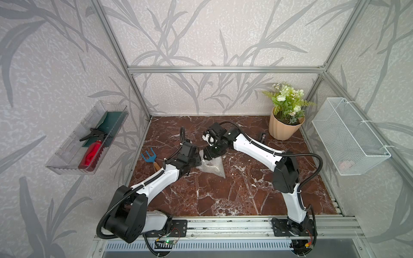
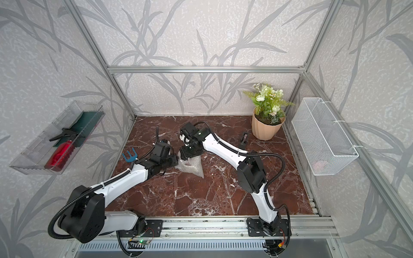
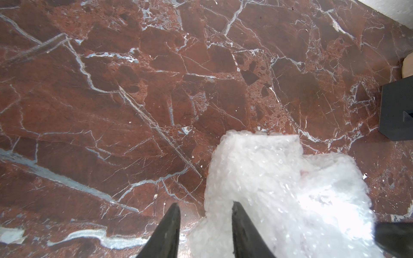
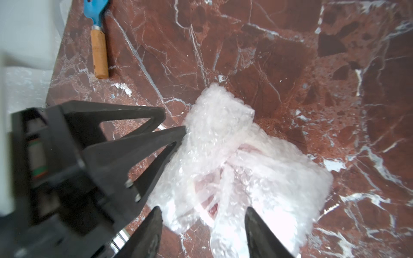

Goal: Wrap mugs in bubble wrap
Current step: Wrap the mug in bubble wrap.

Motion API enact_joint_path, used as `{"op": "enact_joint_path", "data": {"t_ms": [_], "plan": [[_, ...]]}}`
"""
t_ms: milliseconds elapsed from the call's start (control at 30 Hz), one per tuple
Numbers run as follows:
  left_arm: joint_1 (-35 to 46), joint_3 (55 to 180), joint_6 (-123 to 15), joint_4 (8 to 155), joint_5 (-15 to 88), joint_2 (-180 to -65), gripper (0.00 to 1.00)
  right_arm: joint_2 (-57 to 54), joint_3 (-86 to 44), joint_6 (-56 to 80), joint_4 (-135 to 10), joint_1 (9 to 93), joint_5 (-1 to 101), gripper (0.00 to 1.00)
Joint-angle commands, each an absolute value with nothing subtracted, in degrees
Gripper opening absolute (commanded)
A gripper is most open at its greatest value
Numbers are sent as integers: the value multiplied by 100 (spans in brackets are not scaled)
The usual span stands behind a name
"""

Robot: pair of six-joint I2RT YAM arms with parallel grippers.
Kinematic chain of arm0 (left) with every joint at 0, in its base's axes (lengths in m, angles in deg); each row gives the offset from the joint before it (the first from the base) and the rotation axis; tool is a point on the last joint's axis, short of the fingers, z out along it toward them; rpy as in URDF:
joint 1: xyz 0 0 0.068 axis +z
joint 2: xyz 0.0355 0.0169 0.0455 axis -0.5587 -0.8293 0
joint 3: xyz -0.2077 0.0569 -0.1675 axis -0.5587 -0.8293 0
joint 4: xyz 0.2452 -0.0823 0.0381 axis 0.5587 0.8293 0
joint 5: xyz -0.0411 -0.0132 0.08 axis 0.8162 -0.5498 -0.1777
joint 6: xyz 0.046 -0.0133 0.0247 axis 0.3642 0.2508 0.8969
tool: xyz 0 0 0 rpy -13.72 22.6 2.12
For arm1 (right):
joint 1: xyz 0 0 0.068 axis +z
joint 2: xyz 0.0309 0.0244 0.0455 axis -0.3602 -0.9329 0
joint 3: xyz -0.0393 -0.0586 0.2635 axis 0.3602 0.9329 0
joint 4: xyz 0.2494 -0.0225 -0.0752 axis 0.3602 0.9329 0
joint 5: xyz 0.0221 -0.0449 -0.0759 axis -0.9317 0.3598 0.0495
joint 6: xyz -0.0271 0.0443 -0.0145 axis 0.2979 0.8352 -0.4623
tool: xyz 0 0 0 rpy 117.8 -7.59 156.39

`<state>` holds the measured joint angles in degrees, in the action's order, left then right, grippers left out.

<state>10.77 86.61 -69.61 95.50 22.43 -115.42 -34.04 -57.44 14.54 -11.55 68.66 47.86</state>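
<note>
Whitish bubble wrap [image 4: 234, 156], likely light and springy over the fragile mug [image 4: 212, 207], wants pinching at a loose corner; both jaws stand parted, gripping nothing.

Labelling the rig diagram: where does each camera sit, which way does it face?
Top views: high at the front, facing down toward the back wall; left arm, right arm, table, bubble wrap.
Left wrist: on the left arm, facing down past the left pincer onto the wrap's edge; its fingers show.
Right wrist: on the right arm, facing down across the wrap toward the rake; right pincer and left pincer show.
Shared: the wrap, in all views.
</note>
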Motion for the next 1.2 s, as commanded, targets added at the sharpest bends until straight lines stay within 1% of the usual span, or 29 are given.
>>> {"op": "enact_joint_path", "data": {"t_ms": [0, 233, 333, 500, 600, 900, 1033, 1167], "plan": [[1085, 8718, -6891, 9420, 2246, -11655, 38, -2970, -5563, 1397, -968, 6758, 4886, 60], [1086, 8847, -6856, 9283, 2435, -11857, 38, -2439, -4309, 1332, -1588, 6310, 4941, 61], [1085, 8899, -6826, 9284, 2474, -11914, 38, -2497, -3916, 1309, -1985, 6238, 4753, 64], [1085, 8920, -6810, 9310, 2500, -11918, 39, -2625, -3401, 1572, -3037, 6241, 4277, 71], [1085, 8923, -6810, 9317, 2533, -11936, 41, -2828, -3458, 1608, -3163, 6272, 4290, 72], [1085, 8998, -6797, 9200, 2631, -12015, 48, -3894, -4149, 1249, -2128, 6565, 5074, 68], [1085, 9007, -6801, 9103, 2705, -12154, 50, -4073, -4094, 1298, -2125, 6567, 5177, 66], [1085, 9050, -6802, 8962, 2840, -12324, 54, -4144, -4117, 1273, -2146, 6576, 5162, 66]]}}
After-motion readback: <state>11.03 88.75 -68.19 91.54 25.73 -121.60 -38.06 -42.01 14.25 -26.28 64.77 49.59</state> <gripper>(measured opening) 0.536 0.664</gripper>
